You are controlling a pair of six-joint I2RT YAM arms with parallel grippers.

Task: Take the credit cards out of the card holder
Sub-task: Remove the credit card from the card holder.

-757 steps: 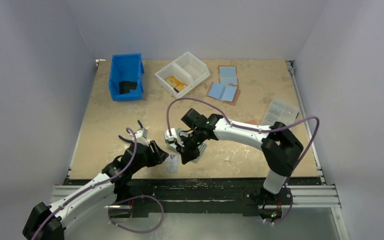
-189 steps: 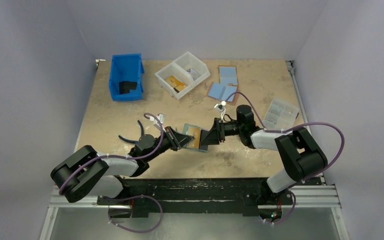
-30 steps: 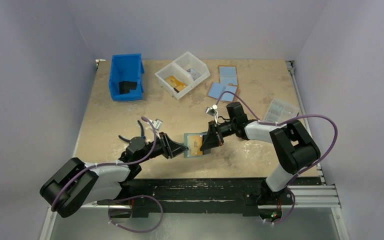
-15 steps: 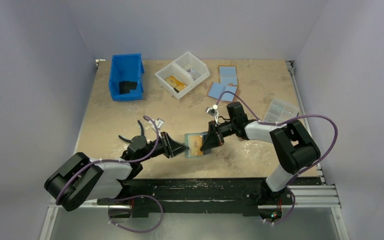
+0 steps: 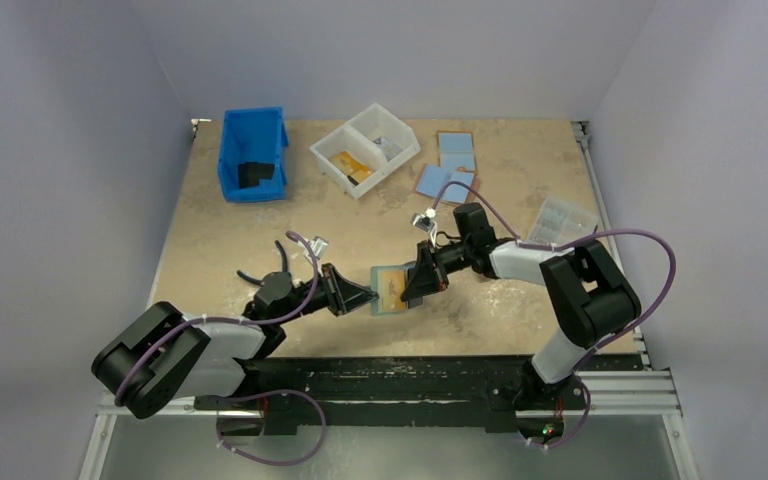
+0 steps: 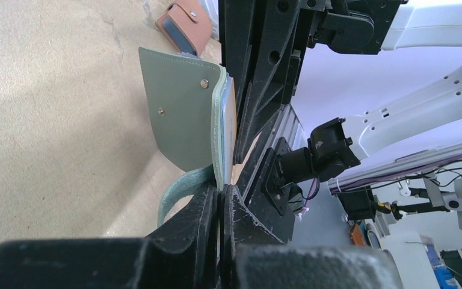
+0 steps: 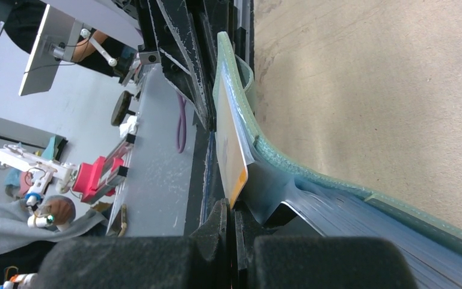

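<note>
Left gripper (image 6: 221,195): jaws fully closed, pinching near edge of teal card holder (image 6: 183,114).
Right gripper (image 7: 231,211): jaws closed too, nipping exposed end of tan-orange credit card (image 7: 231,141).
Holder held between 2 grippers, tip to tip, flap open, over near-centre of table (image 5: 260,220). Contact with table: none.
Card short axis runs along line joining grippers; free end faces right arm.
Judgement: extraction = straight pull along that axis by right arm, left arm anchoring holder.
Other cards in sleeves: cannot tell.
</note>
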